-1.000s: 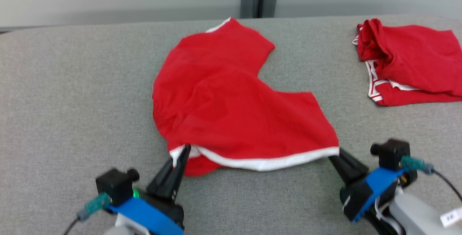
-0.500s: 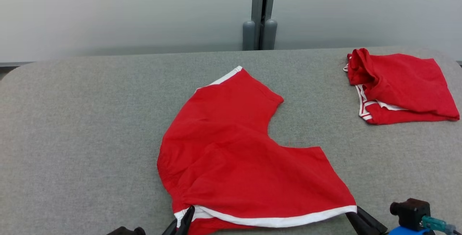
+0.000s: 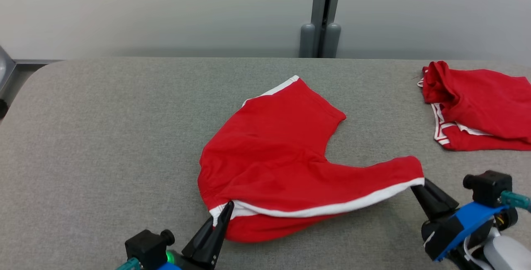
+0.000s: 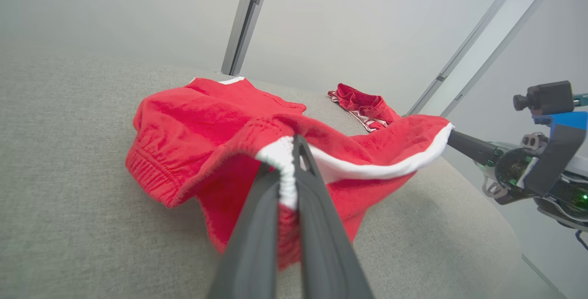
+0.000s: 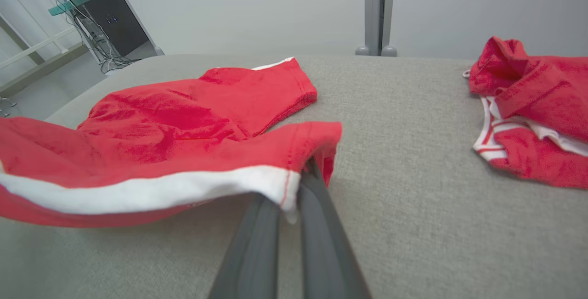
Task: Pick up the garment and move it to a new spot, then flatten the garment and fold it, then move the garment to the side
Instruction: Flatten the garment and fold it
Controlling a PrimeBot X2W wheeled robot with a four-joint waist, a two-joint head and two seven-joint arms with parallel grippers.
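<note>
The garment point(image 3: 286, 154) is a pair of red shorts with white trim, lying on the grey table point(image 3: 103, 129) with its near edge lifted. My left gripper point(image 3: 226, 210) is shut on the white-trimmed hem at the near left corner; the left wrist view shows the trim point(image 4: 282, 161) pinched between the fingers. My right gripper point(image 3: 419, 183) is shut on the hem's right corner, and the right wrist view shows that corner point(image 5: 280, 184) clamped. The white band point(image 3: 332, 207) hangs stretched between the two grippers, above the table. The far leg point(image 3: 298, 96) rests flat.
A second red garment with white stripes point(image 3: 477, 108) lies crumpled at the table's right edge. A grey post point(image 3: 321, 33) stands behind the far edge. The table's left corner point(image 3: 37, 75) is rounded, with open cloth surface on the left.
The camera has shifted, so the whole picture has moved. The near hem has risen off the table between the two grippers, and the right leg now folds narrower.
</note>
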